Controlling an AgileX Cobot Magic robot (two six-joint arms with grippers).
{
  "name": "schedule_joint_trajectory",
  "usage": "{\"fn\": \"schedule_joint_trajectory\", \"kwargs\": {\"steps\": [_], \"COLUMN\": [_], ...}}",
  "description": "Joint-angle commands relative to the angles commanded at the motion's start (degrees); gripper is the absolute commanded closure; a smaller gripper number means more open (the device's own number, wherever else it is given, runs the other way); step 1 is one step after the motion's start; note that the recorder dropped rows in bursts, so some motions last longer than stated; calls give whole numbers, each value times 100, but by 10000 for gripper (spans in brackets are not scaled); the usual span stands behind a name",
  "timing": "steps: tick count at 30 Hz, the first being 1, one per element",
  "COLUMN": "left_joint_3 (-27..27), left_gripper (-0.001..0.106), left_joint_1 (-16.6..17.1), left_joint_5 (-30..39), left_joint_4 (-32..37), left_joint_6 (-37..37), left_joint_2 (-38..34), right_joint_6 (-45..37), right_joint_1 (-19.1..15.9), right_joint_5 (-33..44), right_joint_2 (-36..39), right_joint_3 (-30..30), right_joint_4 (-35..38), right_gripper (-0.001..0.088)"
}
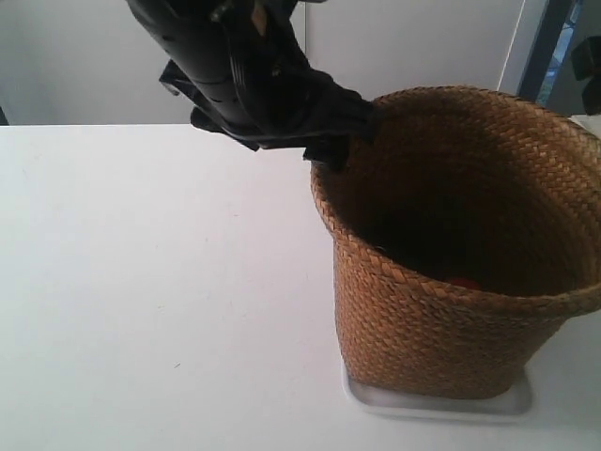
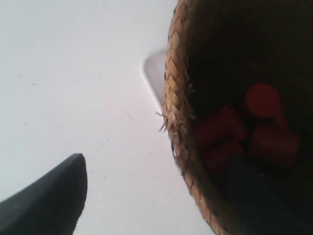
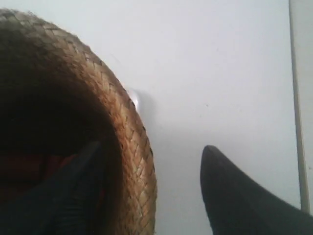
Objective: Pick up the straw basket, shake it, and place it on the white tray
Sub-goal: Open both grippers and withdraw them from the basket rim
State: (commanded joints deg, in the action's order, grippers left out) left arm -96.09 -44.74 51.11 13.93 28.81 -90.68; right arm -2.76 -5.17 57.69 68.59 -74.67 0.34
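The straw basket (image 1: 451, 282) stands upright on the white tray (image 1: 441, 406), whose rim shows under its base. Several red cylinders (image 2: 264, 100) lie in its dark inside. The arm at the exterior view's left has its gripper (image 1: 336, 141) at the basket's rim. In the left wrist view my gripper (image 2: 156, 181) is open astride the rim (image 2: 173, 98), one finger outside (image 2: 49, 200), the other dimly seen inside. My right gripper (image 3: 151, 152) is open too, one finger inside the basket (image 3: 63, 196), one outside (image 3: 244, 196), apart from the rim (image 3: 132, 147).
White tabletop (image 1: 141, 282) spreads to the left of the basket. A tray corner (image 2: 154, 73) peeks out beside the basket wall. A pale strip (image 3: 296, 98) runs along the table's side in the right wrist view. White wall panels (image 1: 413, 38) stand behind.
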Motion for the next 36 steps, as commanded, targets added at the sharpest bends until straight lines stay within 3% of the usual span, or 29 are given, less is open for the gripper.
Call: {"fn": "schedule_joint_trajectory", "kwargs": {"steps": [4, 7, 11, 15, 16, 21, 26, 31, 36], "left_joint_3": [11, 38, 328, 830, 1008, 2021, 3073, 4101, 4882], "left_gripper": [358, 538, 808, 1052, 1053, 1053, 1053, 1053, 1053], "left_joint_1": [0, 0, 0, 0, 0, 0, 0, 0, 0], "left_joint_5": [497, 850, 804, 438, 280, -775, -1799, -2878, -3970], "left_joint_4": [-197, -499, -543, -532, -517, -447, -447, -472, -472], "left_joint_6": [-553, -957, -1032, -1076, -1086, -1075, -1085, -1061, -1049], "left_joint_2": [285, 478, 848, 1382, 1544, 2343, 2989, 3523, 4224], "right_joint_6": [-72, -540, -1086, -1426, -1530, -1938, -2802, -3472, -3641], "right_joint_1": [0, 0, 0, 0, 0, 12, 12, 12, 12], "right_joint_5": [2, 55, 222, 359, 359, 14, -8, -112, -682], "right_joint_2": [-336, -574, -844, -1113, -1189, -1529, -1684, -1952, -2553], "right_joint_3": [13, 13, 13, 13, 13, 13, 103, 689, 1424], "right_joint_4": [368, 1011, 1878, 1992, 1992, 2194, 2974, 3892, 4051], "right_gripper": [380, 520, 687, 826, 868, 868, 868, 868, 868]}}
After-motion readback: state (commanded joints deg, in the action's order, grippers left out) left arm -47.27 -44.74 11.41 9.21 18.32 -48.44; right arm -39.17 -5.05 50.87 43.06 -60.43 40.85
